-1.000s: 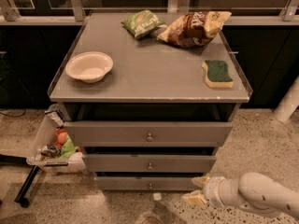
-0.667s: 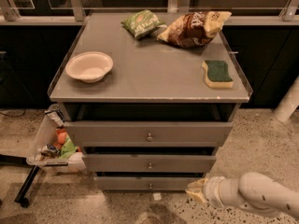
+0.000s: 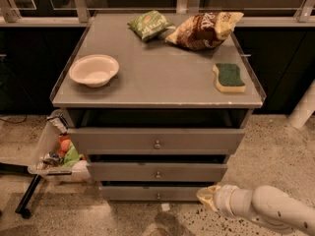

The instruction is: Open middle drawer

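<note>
Camera view shows the gripper [image 3: 206, 195] low at the cabinet's [image 3: 157, 90] right foot; the middle drawer [image 3: 157, 171] sits up and left of it, untouched.

Middle drawer [image 3: 157, 171]: grey metal, second of three in my cabinet stack. Flat wide front, small round knob [image 3: 158, 174] at centre. Sits level, front a little forward of bottom drawer's front and set back from top drawer's. Dark gap shows above its front edge. My gripper [image 3: 206, 196] low at right, near cabinet's lower right corner, apart from drawer front and knob.
</note>
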### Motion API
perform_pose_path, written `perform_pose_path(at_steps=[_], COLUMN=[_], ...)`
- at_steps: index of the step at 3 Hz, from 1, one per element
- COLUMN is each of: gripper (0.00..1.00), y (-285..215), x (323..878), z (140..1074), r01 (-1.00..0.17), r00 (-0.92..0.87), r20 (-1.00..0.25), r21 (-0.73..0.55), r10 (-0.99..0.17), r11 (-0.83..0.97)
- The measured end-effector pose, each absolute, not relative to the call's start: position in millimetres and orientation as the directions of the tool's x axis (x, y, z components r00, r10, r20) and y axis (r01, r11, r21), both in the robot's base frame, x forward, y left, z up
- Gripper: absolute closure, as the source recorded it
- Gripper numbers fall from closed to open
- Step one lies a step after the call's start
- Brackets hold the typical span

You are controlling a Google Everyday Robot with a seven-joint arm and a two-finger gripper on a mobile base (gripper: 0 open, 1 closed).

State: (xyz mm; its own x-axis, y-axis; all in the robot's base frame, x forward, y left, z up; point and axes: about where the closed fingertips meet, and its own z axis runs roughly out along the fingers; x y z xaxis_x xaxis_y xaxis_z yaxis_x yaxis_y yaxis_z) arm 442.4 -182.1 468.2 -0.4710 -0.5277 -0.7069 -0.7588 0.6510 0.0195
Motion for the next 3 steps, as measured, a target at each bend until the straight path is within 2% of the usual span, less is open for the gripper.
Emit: perform_pose_path(at_steps=[1,2,3], gripper=[1.00,1.00,1.00], y=[-191.6,-206.3,-210.8], x=[477.5,515.0,584.5], z=[479.0,484.4,476.6], r01=[-0.733,-0.688,-0.648], r00=[-0.353,-0.289,-0.261], r20=[-0.768,-0.810,-0.848], r21=[-0.127,-0.195,-0.200], r10=[-0.534,-0.510,-0.461], r11=[0.668,0.699,0.735])
